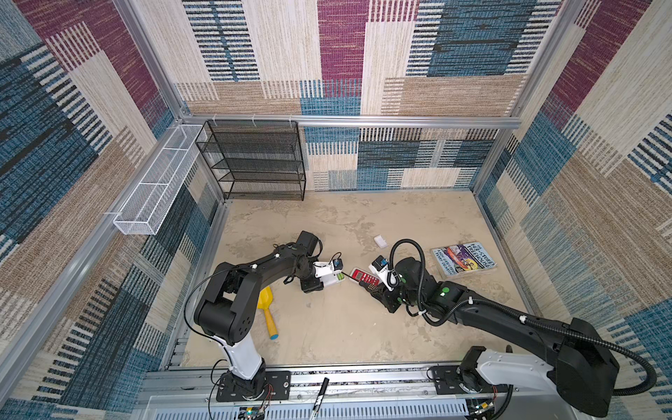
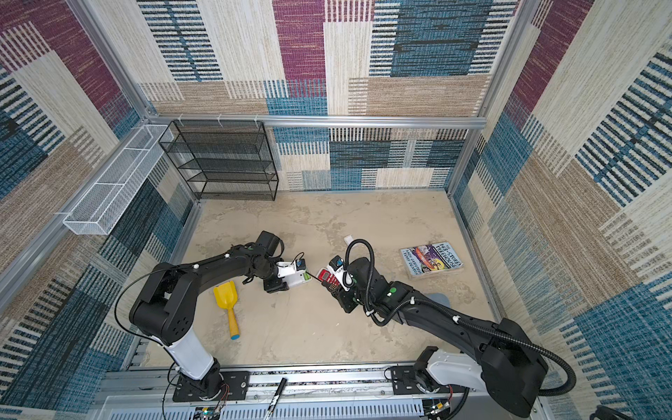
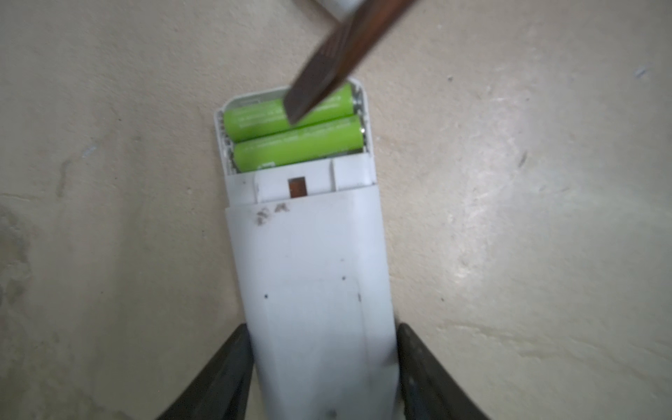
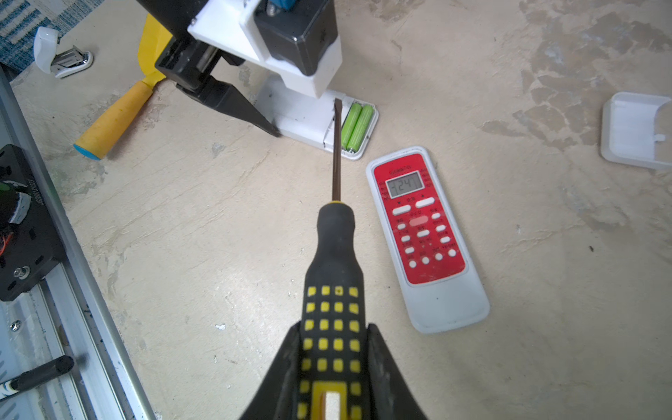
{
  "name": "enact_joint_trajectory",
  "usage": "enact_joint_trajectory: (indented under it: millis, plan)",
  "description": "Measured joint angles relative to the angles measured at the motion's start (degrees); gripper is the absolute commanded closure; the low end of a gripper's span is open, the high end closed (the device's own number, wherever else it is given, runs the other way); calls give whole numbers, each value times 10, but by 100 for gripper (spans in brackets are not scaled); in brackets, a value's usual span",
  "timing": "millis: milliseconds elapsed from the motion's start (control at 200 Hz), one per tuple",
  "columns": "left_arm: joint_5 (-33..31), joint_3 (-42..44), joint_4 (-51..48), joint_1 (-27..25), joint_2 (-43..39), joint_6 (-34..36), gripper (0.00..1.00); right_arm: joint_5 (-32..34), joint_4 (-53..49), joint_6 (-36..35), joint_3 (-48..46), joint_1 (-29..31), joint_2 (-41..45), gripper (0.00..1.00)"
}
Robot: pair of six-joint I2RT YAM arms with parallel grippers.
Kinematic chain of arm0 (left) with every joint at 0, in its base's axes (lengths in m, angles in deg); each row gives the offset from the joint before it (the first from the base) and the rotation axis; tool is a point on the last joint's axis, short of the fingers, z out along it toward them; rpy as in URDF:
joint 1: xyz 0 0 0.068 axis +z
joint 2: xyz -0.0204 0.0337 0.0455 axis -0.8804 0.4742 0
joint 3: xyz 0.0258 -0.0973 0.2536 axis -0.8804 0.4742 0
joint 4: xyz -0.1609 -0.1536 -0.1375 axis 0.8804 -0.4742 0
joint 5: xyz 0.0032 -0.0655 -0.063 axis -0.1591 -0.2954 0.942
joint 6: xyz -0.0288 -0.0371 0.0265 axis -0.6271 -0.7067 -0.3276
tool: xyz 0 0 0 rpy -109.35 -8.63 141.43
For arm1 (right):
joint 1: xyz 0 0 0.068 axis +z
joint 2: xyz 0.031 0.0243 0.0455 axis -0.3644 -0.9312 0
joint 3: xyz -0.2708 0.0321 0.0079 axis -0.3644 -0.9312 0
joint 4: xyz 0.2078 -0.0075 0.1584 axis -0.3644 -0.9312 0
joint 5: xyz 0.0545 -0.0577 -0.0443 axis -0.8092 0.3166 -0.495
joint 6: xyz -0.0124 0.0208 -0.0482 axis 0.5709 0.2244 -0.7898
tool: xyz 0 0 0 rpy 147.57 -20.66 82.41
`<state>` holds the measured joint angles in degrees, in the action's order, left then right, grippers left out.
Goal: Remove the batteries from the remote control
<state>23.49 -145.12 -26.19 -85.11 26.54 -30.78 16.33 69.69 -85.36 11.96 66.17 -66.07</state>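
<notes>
In both top views the white remote (image 1: 332,283) lies mid-desk, just left of the red remote (image 1: 365,278). Its open bay at the right end holds the green batteries (image 1: 340,277). On a book (image 2: 431,260) at the far right, "STOREY TREEHOUSE" is legible.

In the left wrist view the left pincer (image 3: 323,334) is closing on both long sides of the white remote. The two batteries lie side by side in the bay. The screwdriver (image 3: 327,72) blade is over one of them, but contact is unclear. Their print is too blurred to read. They look light, rigid, round and slick, and end springs wedge them in. Levering up one end probably suits better than pinching from above.

In the right wrist view the right pincer (image 4: 332,345) is clamped on the screwdriver's black-and-yellow handle. The red remote's display reads "24".
</notes>
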Motion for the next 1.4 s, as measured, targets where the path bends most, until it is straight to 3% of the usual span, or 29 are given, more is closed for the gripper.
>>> enact_joint_trajectory:
  millis: [315, 826, 1402]
  plan:
    - [0, -9, -7, 0, 8, 2, 44, 6, -9, 12, 0, 15, 1, 100]
    - [-1, -20, -21, 0, 16, 2, 46, 15, -26, 90, -16, 43, 11, 100]
    - [-1, -23, -24, 0, 19, 2, 46, 39, -26, 101, -20, 49, -14, 100]
